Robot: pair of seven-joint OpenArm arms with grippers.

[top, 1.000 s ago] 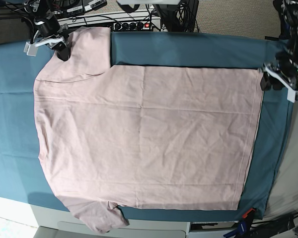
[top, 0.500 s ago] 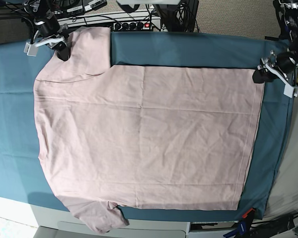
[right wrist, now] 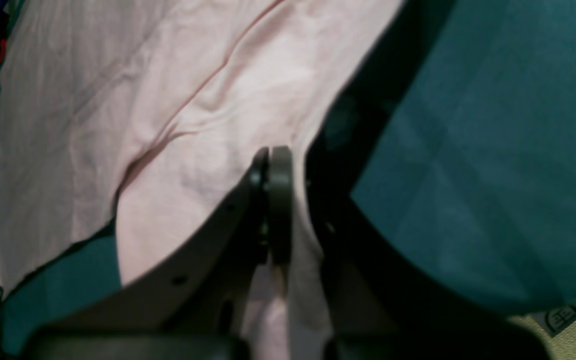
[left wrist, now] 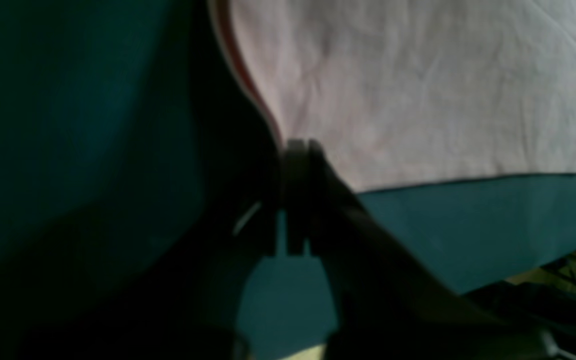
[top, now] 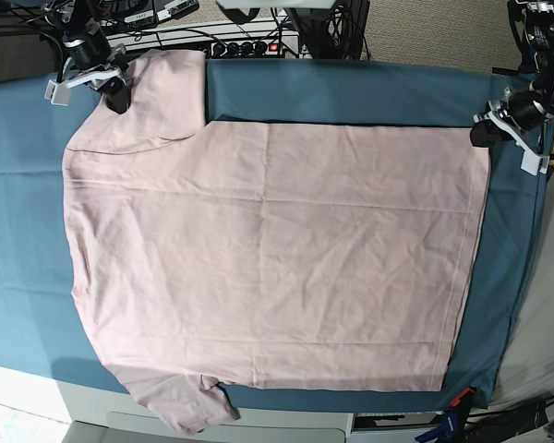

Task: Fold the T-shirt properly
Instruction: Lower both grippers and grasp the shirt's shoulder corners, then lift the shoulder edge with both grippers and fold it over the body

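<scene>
The pale pink T-shirt (top: 268, 249) lies spread flat, plain side up, with its collar end to the left and its hem to the right. My left gripper (top: 480, 137) sits at the hem's far corner. In the left wrist view its jaws (left wrist: 295, 150) are shut on the T-shirt's (left wrist: 418, 85) edge, which rises to the tips. My right gripper (top: 118, 92) is at the far sleeve. The right wrist view shows it (right wrist: 270, 155) shut, with the pink fabric (right wrist: 118, 100) gathered up around its fingers.
A teal cloth (top: 351, 92) covers the table under the shirt. The near sleeve (top: 185, 406) hangs over the table's front edge. A power strip and cables (top: 249, 46) lie behind the far edge. Clamps (top: 457, 411) stick out at the near right corner.
My left gripper has moved in from beside the hem to the shirt's far right corner and shut on it. The right gripper has stayed where it was.
</scene>
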